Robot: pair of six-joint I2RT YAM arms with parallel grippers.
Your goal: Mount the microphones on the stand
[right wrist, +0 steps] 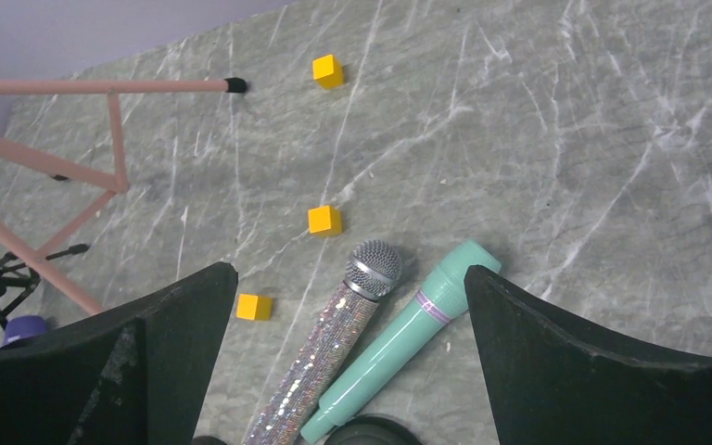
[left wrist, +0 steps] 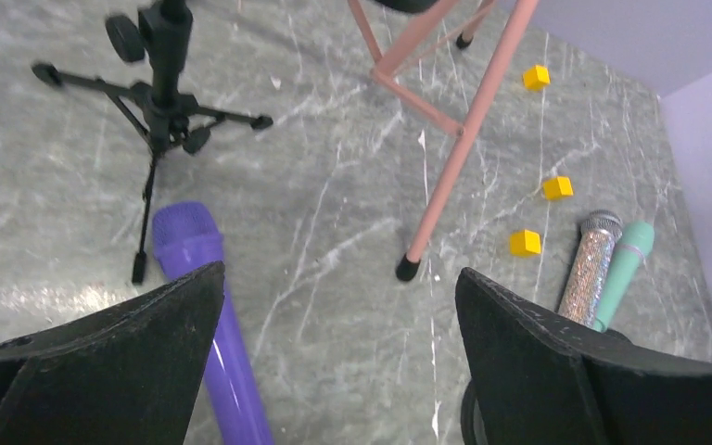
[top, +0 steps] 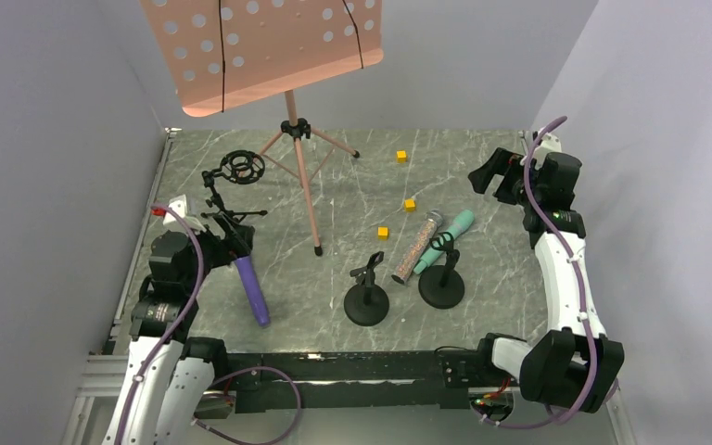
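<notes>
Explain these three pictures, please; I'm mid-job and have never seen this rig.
Two robot arms sit at the near edge of the table. The wide picture looks down from above; the other two come from wrist cameras, the black wedges being each hand's fingers. Left hand and right hand are open, holding nothing. Lying flat: a purple microphone, a silver microphone, a teal microphone. Also two small black stands, a black tripod, a pink music stand, yellow cubes.

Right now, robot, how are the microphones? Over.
Left end effector, right end effector: open, empty. Purple microphone lying flat; glittery microphone, mint-teal microphone side by side. None on stands. Yellow cubes nearby.
</notes>
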